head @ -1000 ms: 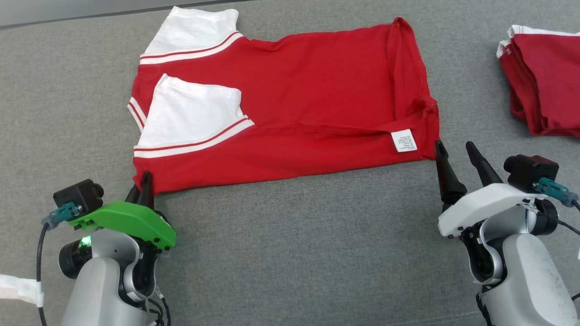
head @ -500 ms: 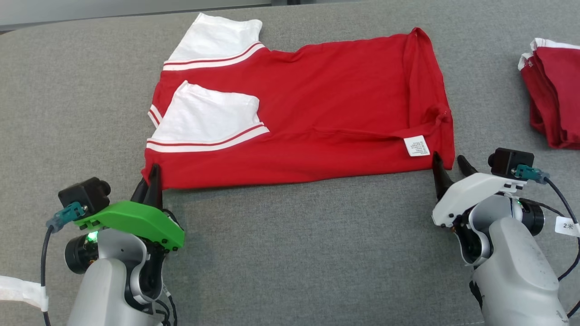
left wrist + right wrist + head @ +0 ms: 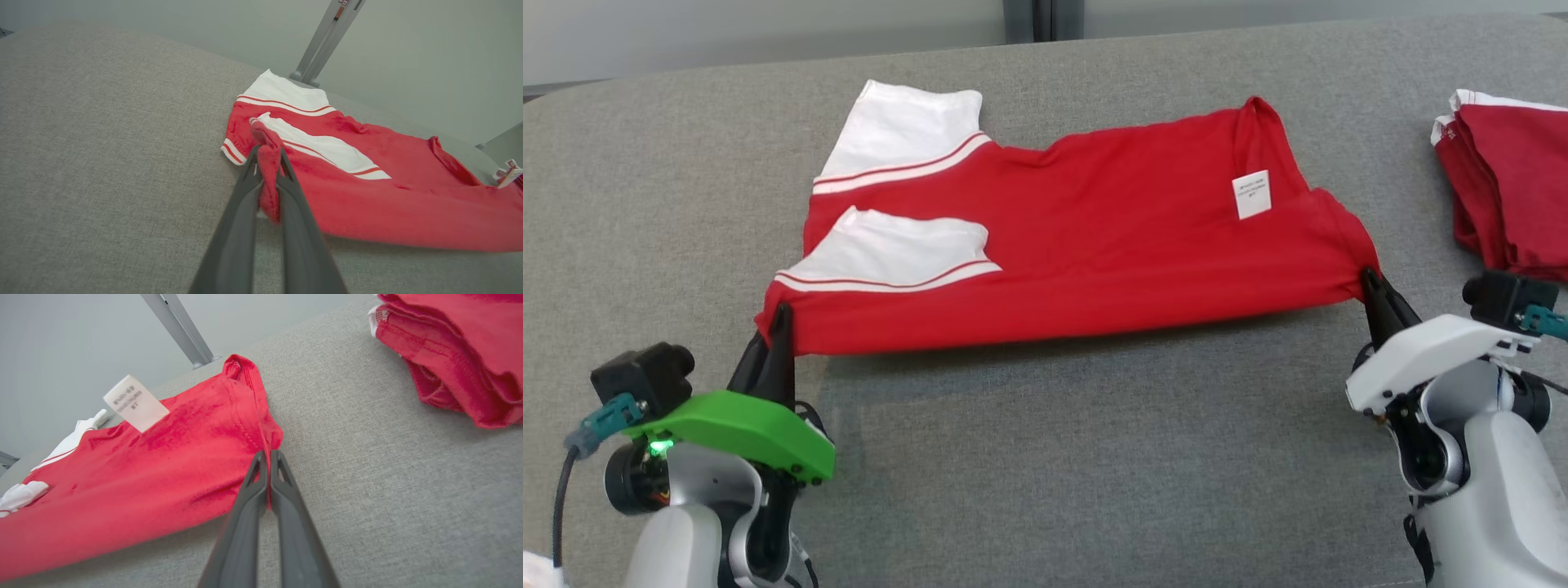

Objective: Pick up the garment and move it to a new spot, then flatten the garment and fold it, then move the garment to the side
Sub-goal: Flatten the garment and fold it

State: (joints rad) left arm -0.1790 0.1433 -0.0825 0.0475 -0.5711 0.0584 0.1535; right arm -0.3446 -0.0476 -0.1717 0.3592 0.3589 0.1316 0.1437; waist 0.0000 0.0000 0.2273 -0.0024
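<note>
Head view: your left hand (image 3: 781,317) and right hand (image 3: 1369,279) each pinch a near corner of the red white-sleeved fabric garment (image 3: 1094,253).

surface (image 3: 1045,457): grey woven cloth, flat under and ahead of my left hand (image 3: 783,314) and right hand (image 3: 1368,278) | wall (image 3: 408,49): plain pale grey, beyond the cloth's far edge | post (image 3: 1033,18): grey metal upright, far ahead between both hands | light: soft, even

I see my left gripper (image 3: 778,325) clamped on one near corner of the shirt (image 3: 1094,261), white sleeves (image 3: 894,245) just beyond it, my right gripper (image 3: 1372,287) pinching the other corner, hem stretched between them, and a red pile (image 3: 1511,196) beyond the right one.
</note>
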